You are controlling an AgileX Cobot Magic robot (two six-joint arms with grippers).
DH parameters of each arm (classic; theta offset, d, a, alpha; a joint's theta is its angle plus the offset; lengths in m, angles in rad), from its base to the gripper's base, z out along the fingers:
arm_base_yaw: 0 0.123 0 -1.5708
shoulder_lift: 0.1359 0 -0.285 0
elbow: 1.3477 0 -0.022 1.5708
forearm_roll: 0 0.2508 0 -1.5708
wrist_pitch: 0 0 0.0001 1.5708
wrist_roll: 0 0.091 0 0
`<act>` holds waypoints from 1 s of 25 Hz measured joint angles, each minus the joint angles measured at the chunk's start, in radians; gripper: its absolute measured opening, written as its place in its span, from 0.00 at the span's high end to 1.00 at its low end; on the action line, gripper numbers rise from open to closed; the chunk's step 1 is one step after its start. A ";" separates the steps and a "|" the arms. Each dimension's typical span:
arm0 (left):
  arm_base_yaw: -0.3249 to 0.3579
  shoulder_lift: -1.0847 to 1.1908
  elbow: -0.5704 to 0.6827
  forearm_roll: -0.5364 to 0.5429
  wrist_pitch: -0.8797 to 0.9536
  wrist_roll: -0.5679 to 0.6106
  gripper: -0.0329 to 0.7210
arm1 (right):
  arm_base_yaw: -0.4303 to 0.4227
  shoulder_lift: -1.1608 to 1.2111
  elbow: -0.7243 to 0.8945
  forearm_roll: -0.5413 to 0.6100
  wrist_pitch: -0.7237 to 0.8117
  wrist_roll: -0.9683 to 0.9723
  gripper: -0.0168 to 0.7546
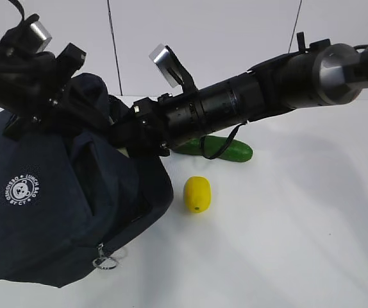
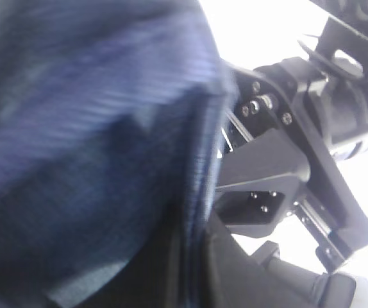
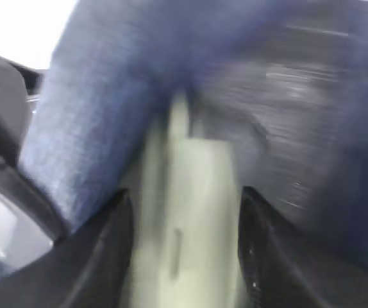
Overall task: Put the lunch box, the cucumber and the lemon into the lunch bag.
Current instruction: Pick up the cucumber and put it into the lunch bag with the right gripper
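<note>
The navy lunch bag (image 1: pixel 49 212) lies on its side at the left of the white table, mouth facing right. My left gripper (image 1: pixel 56 96) is shut on the fabric at the bag's upper rim (image 2: pixel 88 147) and holds it up. My right gripper (image 1: pixel 129 131) reaches into the mouth, shut on the pale sage-green lunch box (image 3: pixel 187 218), which stands between its fingers (image 3: pixel 107 244) with bag fabric (image 3: pixel 94 115) around it. In the exterior view the box is almost hidden. The yellow lemon (image 1: pixel 197 194) and the dark green cucumber (image 1: pixel 232 151) lie on the table right of the bag.
The right arm (image 1: pixel 267 90) crosses above the cucumber and shows close by in the left wrist view (image 2: pixel 286 160). The bag's metal ring pull (image 1: pixel 106 262) hangs at its lower front. A white wall stands behind the table.
</note>
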 joint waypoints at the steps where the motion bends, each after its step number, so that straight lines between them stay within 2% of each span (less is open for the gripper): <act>1: 0.001 0.005 -0.002 -0.012 0.006 0.007 0.95 | -0.002 0.000 0.000 -0.003 0.000 0.000 0.45; 9: 0.001 0.013 -0.002 -0.035 0.028 0.034 0.95 | -0.003 0.000 0.000 -0.034 0.014 0.006 0.42; 16: 0.001 0.015 -0.002 -0.003 0.032 0.038 0.95 | -0.003 0.000 -0.006 -0.075 0.017 0.008 0.40; 18: 0.001 0.015 -0.002 0.012 0.030 0.040 0.95 | -0.003 0.000 -0.028 -0.108 0.017 0.008 0.40; 21: 0.006 0.015 -0.002 0.038 0.021 0.040 0.95 | -0.003 0.000 -0.096 -0.216 0.020 0.025 0.40; 25: 0.054 0.017 -0.002 0.069 -0.002 0.040 0.95 | 0.000 -0.004 -0.214 -0.365 0.082 0.113 0.40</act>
